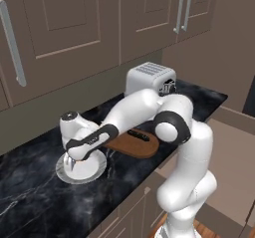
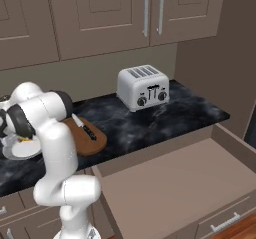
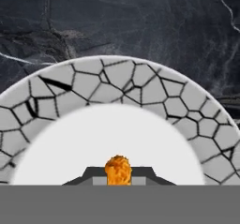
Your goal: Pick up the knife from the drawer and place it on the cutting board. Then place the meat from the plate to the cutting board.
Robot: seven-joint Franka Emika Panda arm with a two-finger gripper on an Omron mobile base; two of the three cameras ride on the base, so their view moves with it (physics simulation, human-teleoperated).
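A home kitchen: a black marble counter (image 2: 165, 115) under tan cabinets (image 2: 100, 18), with a silver toaster (image 2: 143, 87) on it.

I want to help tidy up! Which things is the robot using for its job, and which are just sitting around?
For the job:
- knife, lying on the cutting board
- meat, pinched between the gripper fingers
- plate under the meat
- open drawer

Just sitting around:
- toaster
- upper cabinets
- black counter

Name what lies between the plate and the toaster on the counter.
The cutting board with the knife on it lies between the plate and the toaster, then bare dark counter; the right base view shows it.
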